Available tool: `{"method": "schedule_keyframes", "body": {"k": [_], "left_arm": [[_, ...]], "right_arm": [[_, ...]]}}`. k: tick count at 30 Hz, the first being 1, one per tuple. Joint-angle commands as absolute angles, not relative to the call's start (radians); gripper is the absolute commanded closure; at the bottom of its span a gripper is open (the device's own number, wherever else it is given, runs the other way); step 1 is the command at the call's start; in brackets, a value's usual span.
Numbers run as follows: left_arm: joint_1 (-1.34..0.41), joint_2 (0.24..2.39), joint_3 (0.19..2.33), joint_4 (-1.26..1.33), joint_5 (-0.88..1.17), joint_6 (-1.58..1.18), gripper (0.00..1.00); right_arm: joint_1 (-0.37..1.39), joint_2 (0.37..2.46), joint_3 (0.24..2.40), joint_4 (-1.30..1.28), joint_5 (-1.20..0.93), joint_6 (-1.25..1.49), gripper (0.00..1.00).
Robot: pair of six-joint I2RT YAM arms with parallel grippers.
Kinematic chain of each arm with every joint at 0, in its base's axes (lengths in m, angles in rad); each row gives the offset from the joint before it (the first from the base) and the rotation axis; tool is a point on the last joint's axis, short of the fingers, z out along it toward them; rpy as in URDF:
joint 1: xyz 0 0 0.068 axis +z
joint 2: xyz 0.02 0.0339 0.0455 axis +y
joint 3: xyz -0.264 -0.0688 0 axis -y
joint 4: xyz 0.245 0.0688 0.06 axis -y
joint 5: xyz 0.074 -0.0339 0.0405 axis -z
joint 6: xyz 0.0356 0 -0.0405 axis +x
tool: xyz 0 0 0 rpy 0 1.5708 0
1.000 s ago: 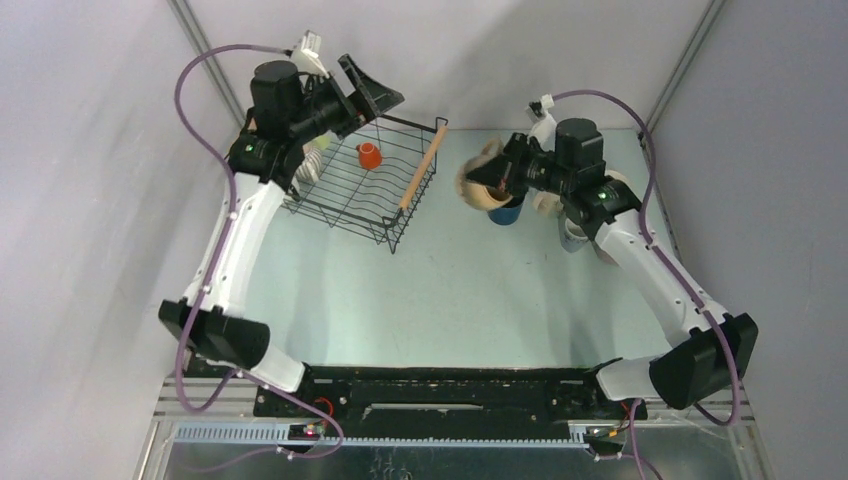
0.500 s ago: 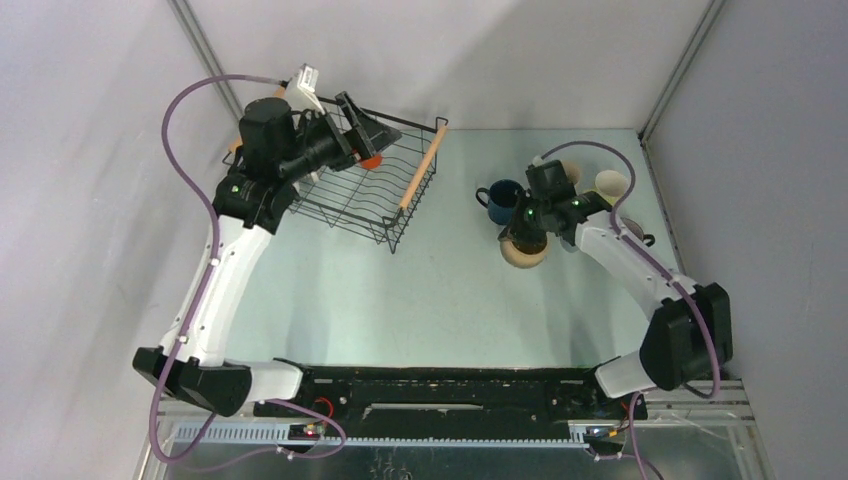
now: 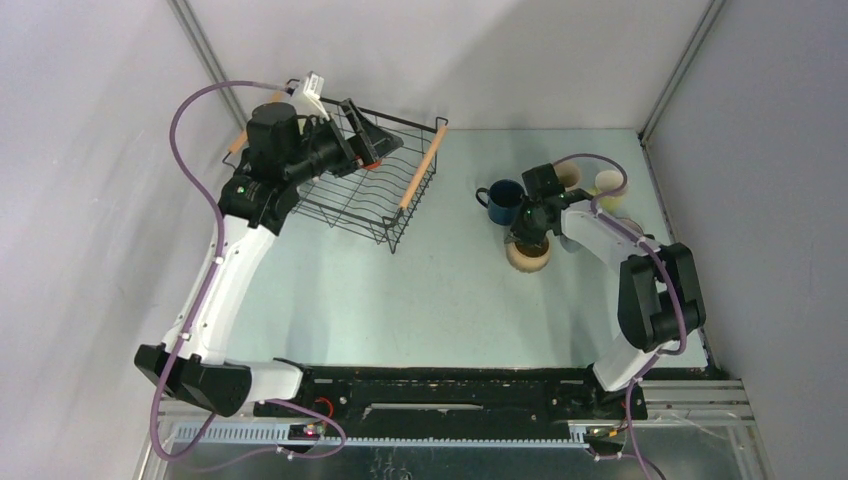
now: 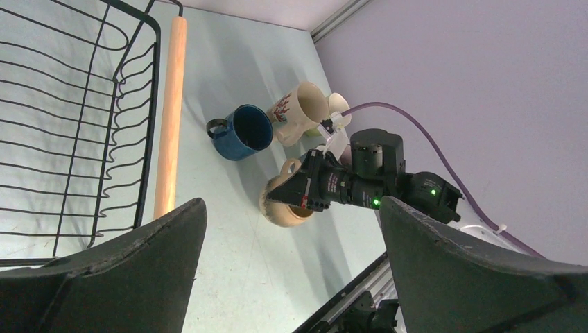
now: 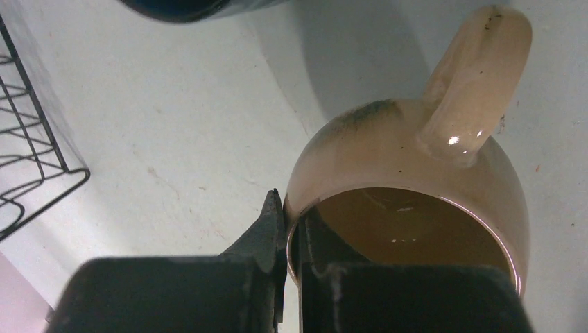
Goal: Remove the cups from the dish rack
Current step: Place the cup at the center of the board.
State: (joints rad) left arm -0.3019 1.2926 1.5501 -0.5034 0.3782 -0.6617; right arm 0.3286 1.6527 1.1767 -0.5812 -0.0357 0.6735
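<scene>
Pulling away carelessly is my worry: my right gripper pinches the rim of the tan cup, which is still being lowered to the table just beside the navy cup, so a sticking release could tip it. My left gripper hangs spread wide over the dish rack.

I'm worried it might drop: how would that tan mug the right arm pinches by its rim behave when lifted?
Probably slippery: the tan mug shows a glossy glaze, and the right gripper pinches only one spot of its rim. It looks like stiff ceramic, so likely breakable if dropped. Gripped off-centre, it may tilt under its own weight.
</scene>
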Motion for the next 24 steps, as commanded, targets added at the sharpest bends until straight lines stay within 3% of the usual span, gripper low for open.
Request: {"method": "schedule_keyframes", "body": {"k": [1,18,24], "left_arm": [[-0.309,1.274,1.536,-0.480,0.397,-0.642,0.00],[-0.311,1.298,1.536,-0.506,0.395,-0.638,0.00],[-0.310,1.305,1.539,-0.522,0.389,-0.631,0.00]], "right_arm": [[0.304,1.652,1.198,-0.501,0.000,0.735,1.00],[0.239,1.727,1.248,-0.477,0.033,0.744,1.00],[0.236,1.715,1.255,-0.494,0.034,0.735,0.77]]}}
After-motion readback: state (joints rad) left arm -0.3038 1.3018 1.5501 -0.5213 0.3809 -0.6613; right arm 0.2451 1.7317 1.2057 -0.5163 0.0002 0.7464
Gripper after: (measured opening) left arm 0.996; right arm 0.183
